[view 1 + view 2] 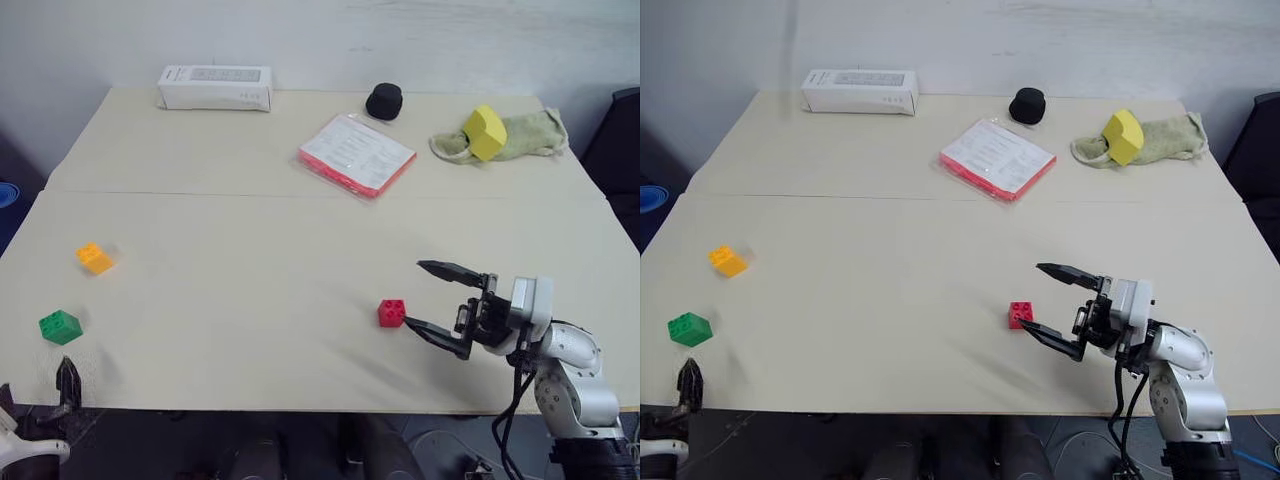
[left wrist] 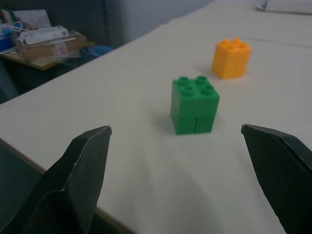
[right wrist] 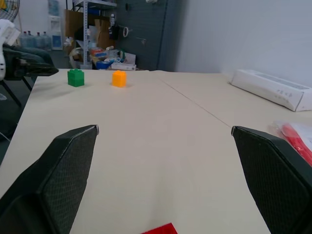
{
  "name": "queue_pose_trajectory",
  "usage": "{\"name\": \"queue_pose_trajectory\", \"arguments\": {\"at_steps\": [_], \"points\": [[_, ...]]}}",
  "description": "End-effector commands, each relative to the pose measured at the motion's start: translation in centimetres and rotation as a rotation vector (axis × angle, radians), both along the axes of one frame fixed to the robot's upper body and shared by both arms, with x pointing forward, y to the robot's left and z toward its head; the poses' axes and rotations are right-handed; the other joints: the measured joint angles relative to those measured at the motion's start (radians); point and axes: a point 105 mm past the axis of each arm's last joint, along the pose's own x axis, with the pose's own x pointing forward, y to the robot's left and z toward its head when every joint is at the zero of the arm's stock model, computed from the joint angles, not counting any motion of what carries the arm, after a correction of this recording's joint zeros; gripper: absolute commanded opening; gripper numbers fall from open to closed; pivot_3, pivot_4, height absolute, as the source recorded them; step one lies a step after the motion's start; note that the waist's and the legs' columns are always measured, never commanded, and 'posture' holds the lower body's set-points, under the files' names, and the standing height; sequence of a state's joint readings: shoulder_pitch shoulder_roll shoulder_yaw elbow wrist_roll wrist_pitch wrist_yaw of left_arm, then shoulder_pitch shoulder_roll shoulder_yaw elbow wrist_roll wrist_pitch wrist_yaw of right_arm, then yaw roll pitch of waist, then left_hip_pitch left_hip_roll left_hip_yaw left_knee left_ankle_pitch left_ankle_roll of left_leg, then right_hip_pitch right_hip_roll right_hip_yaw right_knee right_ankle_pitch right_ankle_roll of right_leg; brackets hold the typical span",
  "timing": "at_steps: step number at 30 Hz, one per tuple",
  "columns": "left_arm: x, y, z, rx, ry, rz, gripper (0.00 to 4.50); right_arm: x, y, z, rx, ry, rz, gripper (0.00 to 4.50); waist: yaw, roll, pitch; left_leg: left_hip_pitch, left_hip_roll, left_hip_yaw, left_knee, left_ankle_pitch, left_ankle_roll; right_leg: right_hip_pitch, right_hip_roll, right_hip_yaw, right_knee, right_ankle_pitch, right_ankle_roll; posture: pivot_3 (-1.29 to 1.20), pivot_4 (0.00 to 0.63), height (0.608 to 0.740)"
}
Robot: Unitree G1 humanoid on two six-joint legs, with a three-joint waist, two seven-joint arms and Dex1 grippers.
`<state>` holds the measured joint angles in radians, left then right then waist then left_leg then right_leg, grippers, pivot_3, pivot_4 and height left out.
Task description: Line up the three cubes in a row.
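Right hand [image 1: 432,297] level, fingers spread wide — left hand [image 2: 175,141] low, likewise open

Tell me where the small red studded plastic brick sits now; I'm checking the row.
In the left eye view, the small red studded plastic brick sits near the table's front edge, right of centre, just beside the open right gripper.

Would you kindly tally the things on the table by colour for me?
Red: 2, the red cube and the red folder
Green: 2, the green cube and the towel
Orange: 1, the orange cube
Yellow: 1, the foam block
White: 1, the box
Black: 1, the round object
Total: 8
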<state>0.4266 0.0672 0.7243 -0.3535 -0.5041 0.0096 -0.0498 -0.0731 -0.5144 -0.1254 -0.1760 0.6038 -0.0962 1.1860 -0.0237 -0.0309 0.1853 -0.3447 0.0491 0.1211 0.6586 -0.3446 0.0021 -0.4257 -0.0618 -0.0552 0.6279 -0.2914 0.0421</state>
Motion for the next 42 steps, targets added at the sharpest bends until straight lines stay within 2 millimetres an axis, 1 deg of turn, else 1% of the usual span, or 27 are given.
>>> {"name": "queue_pose_trajectory", "arguments": {"at_steps": [1,2,6,10,14,17,24,25,27,28,29,30,31,32,33,34,35,37,38,40,42], "points": [[0.5,1.4,0.9,0.003,0.001,0.163,4.50,-0.2,0.5,0.6,-0.010,-0.019,0.025,4.48,0.000,0.000,0.000,0.000,0.000,0.000,0.000,0.000,0.000,0.000,0.000,0.000,0.000,0.000,0.000,0.00,0.150,0.740],[0.6,1.5,1.0,-0.004,-0.001,0.183,4.50,-0.2,0.5,0.6,-0.011,-0.018,0.028,4.48,0.000,0.000,0.000,0.000,0.000,0.000,0.000,0.000,0.000,0.000,0.000,0.000,0.000,0.000,0.000,0.00,0.150,0.740],[2.8,1.4,0.5,-0.003,0.064,0.151,4.50,-0.2,1.0,0.7,-0.009,-0.016,0.045,4.48,-0.003,0.000,0.000,0.001,0.000,0.001,0.000,0.000,0.000,0.000,0.000,0.000,0.002,0.000,0.000,0.00,0.150,0.740],[4.7,1.1,0.4,0.049,0.123,0.077,4.50,-0.4,1.2,0.5,-0.019,-0.021,0.051,4.48,-0.002,0.000,0.000,0.003,0.000,0.000,0.001,0.001,-0.001,0.001,0.000,0.000,0.004,0.000,0.000,0.00,0.150,0.740],[4.7,1.6,0.0,0.055,0.143,0.118,4.50,-0.9,1.2,0.1,-0.017,-0.018,0.047,4.48,-0.001,0.000,0.000,0.002,0.000,0.001,0.001,0.001,-0.001,0.001,0.000,0.000,0.004,0.000,0.000,0.00,0.150,0.740],[4.7,1.7,-0.2,0.048,0.152,0.125,3.91,-1.0,1.1,-0.2,-0.020,-0.015,0.035,4.50,-0.002,-0.001,0.000,0.002,0.000,0.001,0.001,0.001,-0.002,0.001,0.000,0.000,0.004,0.000,0.000,0.00,0.150,0.740],[5.1,1.8,-0.2,0.038,0.145,0.105,1.83,-1.0,0.9,-0.6,-0.011,-0.009,0.012,4.50,-0.001,-0.001,0.000,0.003,0.000,0.001,0.001,0.001,-0.002,0.001,0.000,0.000,0.004,0.000,0.000,0.00,0.150,0.740],[5.1,1.8,-0.3,0.032,0.143,0.103,1.47,-1.0,0.9,-0.7,-0.010,-0.009,0.011,4.50,-0.001,-0.001,0.000,0.003,0.000,0.001,0.001,0.001,-0.002,0.001,0.000,0.000,0.004,0.000,0.000,0.00,0.150,0.740],[5.3,1.6,-0.3,0.017,0.130,0.081,1.46,-1.0,0.9,-0.7,-0.009,-0.007,0.007,4.50,-0.001,-0.001,0.000,0.003,0.000,0.001,0.001,0.001,-0.002,0.001,0.000,0.000,0.005,0.000,0.000,0.00,0.150,0.740],[5.8,1.1,0.2,0.011,0.085,0.030,1.46,-1.0,0.8,-0.8,-0.011,-0.006,0.001,4.50,-0.001,-0.001,0.000,0.003,0.000,0.001,0.001,0.001,-0.002,0.001,0.000,0.000,0.005,0.000,0.000,0.00,0.150,0.740],[6.6,0.0,1.3,-0.021,-0.004,-0.068,1.46,-1.0,0.6,-0.8,-0.014,-0.006,-0.007,4.50,-0.001,-0.001,0.000,0.003,0.000,0.001,0.001,0.001,-0.002,0.001,0.000,0.000,0.005,0.000,0.000,0.00,0.150,0.740],[7.5,-1.7,2.6,-0.049,-0.095,-0.207,1.46,-1.0,0.4,-0.8,-0.017,-0.006,-0.017,4.50,-0.001,-0.001,0.000,0.003,0.000,0.001,0.001,0.001,-0.002,0.001,0.000,0.000,0.005,0.000,0.000,0.00,0.150,0.740],[8.1,-3.5,4.2,-0.021,-0.156,-0.353,1.46,-1.0,0.2,-0.8,-0.022,-0.008,-0.026,4.50,0.002,-0.001,-0.001,0.003,0.000,0.001,0.001,0.001,-0.002,0.001,0.000,0.000,0.005,0.000,0.000,0.00,0.150,0.740],[8.4,-5.6,5.6,-0.003,-0.190,-0.532,1.46,-1.0,-0.1,-0.7,-0.027,-0.013,-0.038,4.50,0.004,-0.001,-0.001,0.003,0.000,0.000,0.002,0.001,-0.003,0.001,-0.001,0.000,0.005,0.000,-0.001,0.00,0.150,0.740],[8.3,-7.3,6.0,0.011,-0.171,-0.680,1.46,-0.9,-0.4,-0.4,-0.020,-0.019,-0.055,4.50,0.006,-0.001,-0.001,0.002,0.000,0.000,0.003,0.001,-0.003,0.001,-0.001,-0.001,0.005,0.000,-0.001,0.00,0.150,0.740],[7.9,-9.1,6.2,0.069,-0.111,-0.854,1.46,-0.7,-0.8,0.1,-0.003,-0.023,-0.082,4.50,0.004,-0.001,-0.001,0.001,0.001,0.000,0.004,0.001,-0.004,0.000,0.000,-0.001,0.005,0.000,-0.001,0.00,0.150,0.740],[7.5,-10.1,6.1,0.087,-0.054,-0.975,1.46,-0.7,-1.1,0.4,0.003,-0.028,-0.099,4.50,0.001,-0.001,-0.001,0.001,0.001,0.000,0.004,0.003,-0.008,0.000,0.000,-0.001,0.006,-0.001,-0.002,0.00,0.150,0.740],[7.0,-11.3,5.6,0.164,0.060,-1.159,1.46,-0.9,-1.5,0.4,-0.024,-0.022,-0.100,4.50,-0.002,0.003,-0.001,0.002,0.000,0.000,0.004,0.003,-0.009,0.000,-0.001,0.000,0.007,-0.002,-0.003,0.00,0.150,0.740],[7.5,-12.4,4.8,0.267,0.138,-1.290,1.46,-1.2,-1.9,0.1,-0.048,-0.012,-0.108,4.50,-0.003,0.006,-0.002,0.002,0.000,0.000,0.004,0.003,-0.009,0.000,-0.001,0.000,0.007,-0.002,-0.004,0.00,0.150,0.740],[7.7,-14.0,3.3,0.406,0.255,-1.490,1.46,-1.5,-2.6,-0.3,-0.071,0.002,-0.129,4.50,0.004,0.008,-0.002,0.004,0.000,0.001,0.004,0.002,-0.008,0.000,0.000,0.000,0.008,-0.003,-0.005,0.00,0.150,0.740],[7.8,-14.9,2.5,0.464,0.302,-1.616,1.46,-1.7,-2.8,-0.4,-0.080,0.004,-0.143,4.50,0.004,0.008,-0.002,0.004,0.000,0.001,0.003,0.002,-0.007,0.000,0.001,-0.001,0.009,-0.003,-0.006,0.00,0.150,0.740]]}}
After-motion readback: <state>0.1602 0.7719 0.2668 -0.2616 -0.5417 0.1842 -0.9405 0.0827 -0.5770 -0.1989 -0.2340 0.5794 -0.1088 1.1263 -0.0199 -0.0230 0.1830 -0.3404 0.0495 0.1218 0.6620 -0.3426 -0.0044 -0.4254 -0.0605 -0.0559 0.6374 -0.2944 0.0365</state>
